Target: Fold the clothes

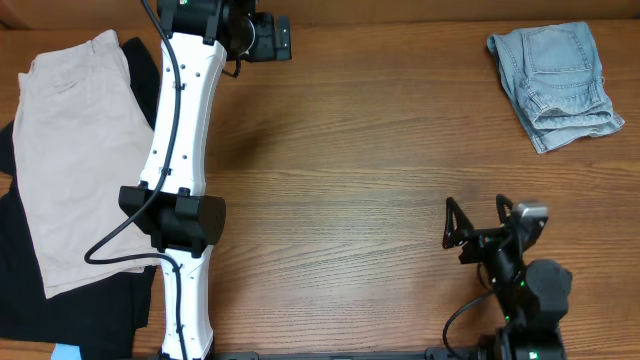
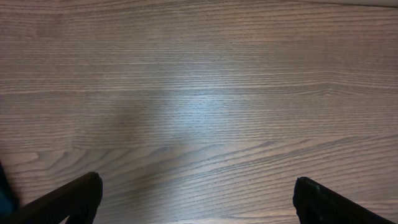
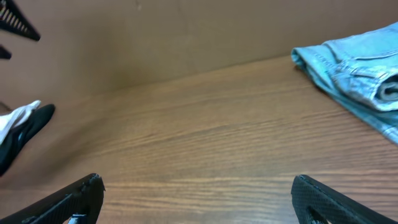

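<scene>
The light-blue denim shorts (image 1: 555, 80) lie folded in a compact bundle at the table's far right corner. They also show at the right edge of the right wrist view (image 3: 360, 74). My left gripper (image 1: 283, 38) is at the far edge left of centre, open and empty over bare wood (image 2: 196, 193). My right gripper (image 1: 478, 215) is near the front right, open and empty (image 3: 196, 193). It points toward the far edge, well short of the shorts.
Beige shorts (image 1: 80, 150) lie flat at the left on a black garment (image 1: 60, 310). My white left arm (image 1: 180, 150) stretches from the front edge to the far edge beside them. A brown wall (image 3: 186, 37) stands behind the table.
</scene>
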Robot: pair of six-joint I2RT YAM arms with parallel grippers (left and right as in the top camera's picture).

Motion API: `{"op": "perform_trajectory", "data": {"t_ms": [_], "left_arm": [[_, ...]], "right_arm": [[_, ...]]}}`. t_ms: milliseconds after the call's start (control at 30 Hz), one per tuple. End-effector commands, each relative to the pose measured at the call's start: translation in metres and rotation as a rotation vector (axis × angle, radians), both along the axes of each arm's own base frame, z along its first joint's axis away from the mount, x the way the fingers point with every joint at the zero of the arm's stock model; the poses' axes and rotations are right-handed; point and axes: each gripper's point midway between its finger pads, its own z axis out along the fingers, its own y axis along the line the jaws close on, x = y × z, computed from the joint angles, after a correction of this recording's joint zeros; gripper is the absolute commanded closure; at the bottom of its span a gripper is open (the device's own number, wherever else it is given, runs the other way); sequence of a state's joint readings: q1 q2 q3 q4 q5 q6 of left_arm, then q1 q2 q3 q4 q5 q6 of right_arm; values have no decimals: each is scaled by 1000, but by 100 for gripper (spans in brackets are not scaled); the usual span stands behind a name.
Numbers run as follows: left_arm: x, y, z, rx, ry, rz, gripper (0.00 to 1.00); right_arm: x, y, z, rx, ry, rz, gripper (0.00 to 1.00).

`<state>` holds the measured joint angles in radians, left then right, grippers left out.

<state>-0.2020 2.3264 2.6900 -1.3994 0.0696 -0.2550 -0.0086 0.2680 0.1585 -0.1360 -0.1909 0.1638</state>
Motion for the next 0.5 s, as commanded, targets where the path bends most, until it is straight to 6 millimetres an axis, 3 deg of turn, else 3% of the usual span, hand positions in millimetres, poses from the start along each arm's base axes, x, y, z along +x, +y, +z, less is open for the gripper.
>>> {"op": "perform_trajectory", "data": {"t_ms": [0, 267, 467], "left_arm": [[1, 3, 8, 3, -23, 4, 0], [1, 3, 8, 3, -23, 4, 0], [1, 3, 8, 3, -23, 4, 0]], "right_arm": [[-2, 2, -6, -3, -32, 4, 0], [-5, 1, -25, -6, -59, -6, 0], [-7, -1, -10, -10, -127, -16, 0]]}}
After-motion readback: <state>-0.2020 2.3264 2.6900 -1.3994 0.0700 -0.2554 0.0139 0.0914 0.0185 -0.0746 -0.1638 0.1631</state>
